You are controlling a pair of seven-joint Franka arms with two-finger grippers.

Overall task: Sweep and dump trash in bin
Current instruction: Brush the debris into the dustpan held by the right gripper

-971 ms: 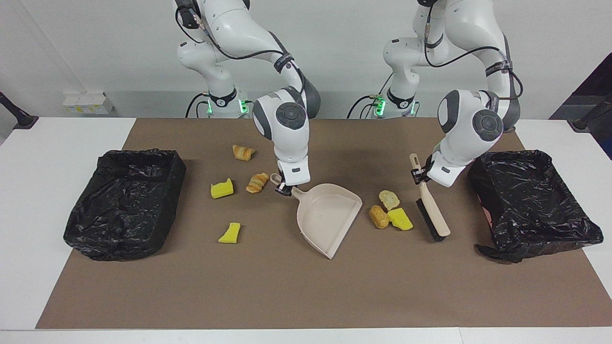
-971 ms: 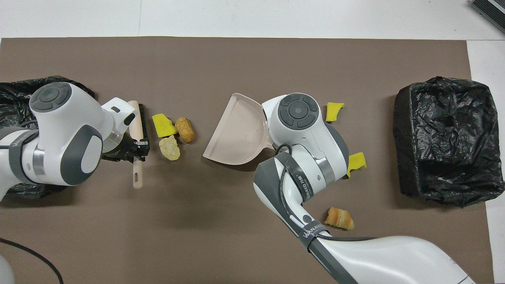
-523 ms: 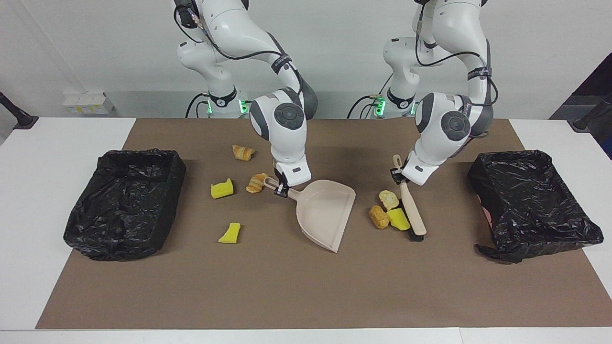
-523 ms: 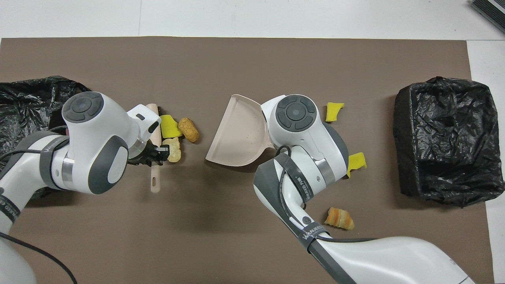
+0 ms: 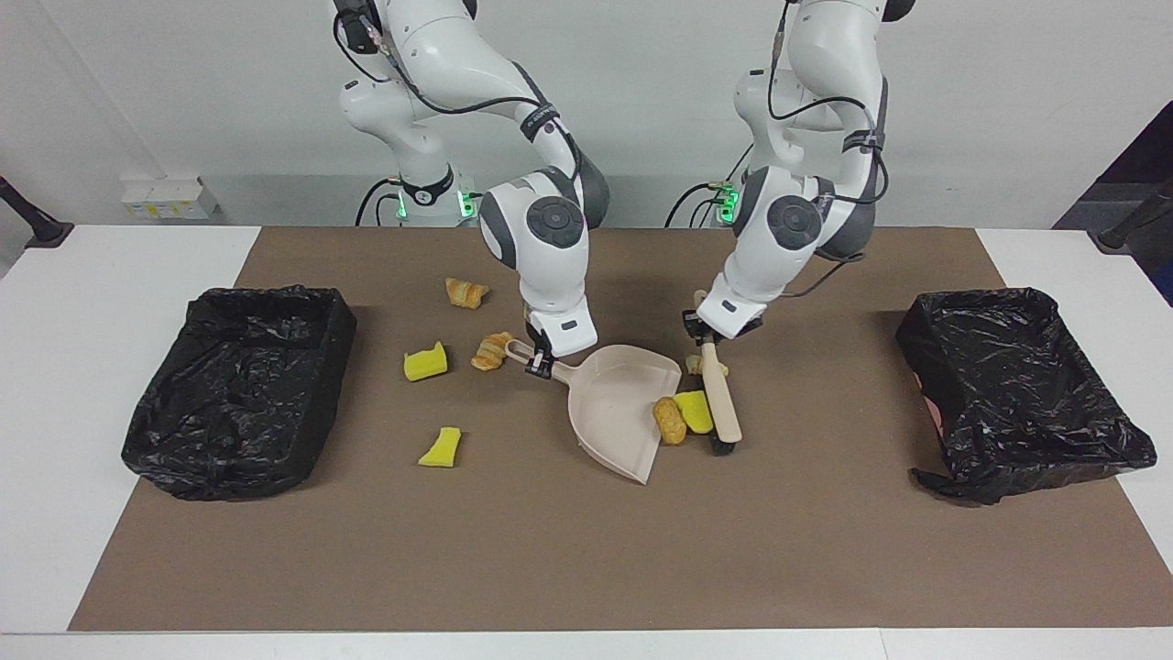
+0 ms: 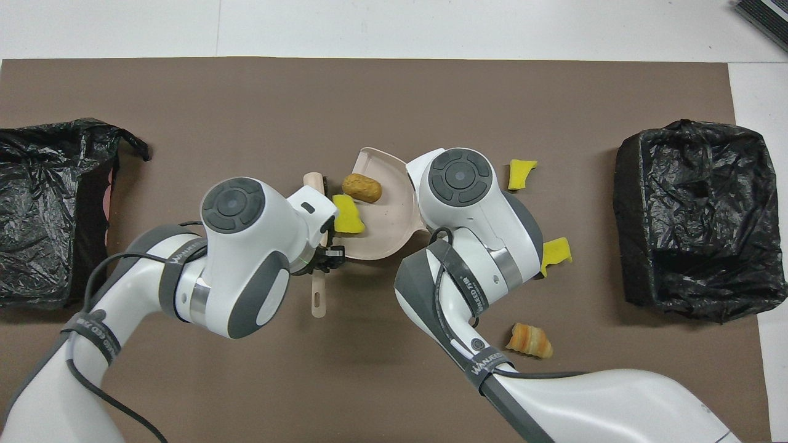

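Brown mat (image 5: 586,550), golden-brown and bright yellow trash (image 5: 670,421) at beige dustpan (image 5: 612,412) lip.

- The dustpan (image 5: 616,408) lies mid-mat (image 5: 586,559), between two bins (image 5: 240,385) (image 5: 1017,394).
- A bread piece (image 5: 669,421) sits on its lip; a foam chunk (image 5: 694,411) just beside, touching the brush (image 5: 721,403).
- Another piece (image 5: 696,365), possibly bread, is partly hidden by the brush.
- Two croissants (image 5: 465,292) (image 5: 492,350) and two chunks (image 5: 425,363) (image 5: 441,447) lie toward the right arm's end.

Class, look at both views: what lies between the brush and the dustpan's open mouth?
Between brush and dustpan: a yellow chunk against the brush, a bread piece at the pan's mouth. Both views show this.
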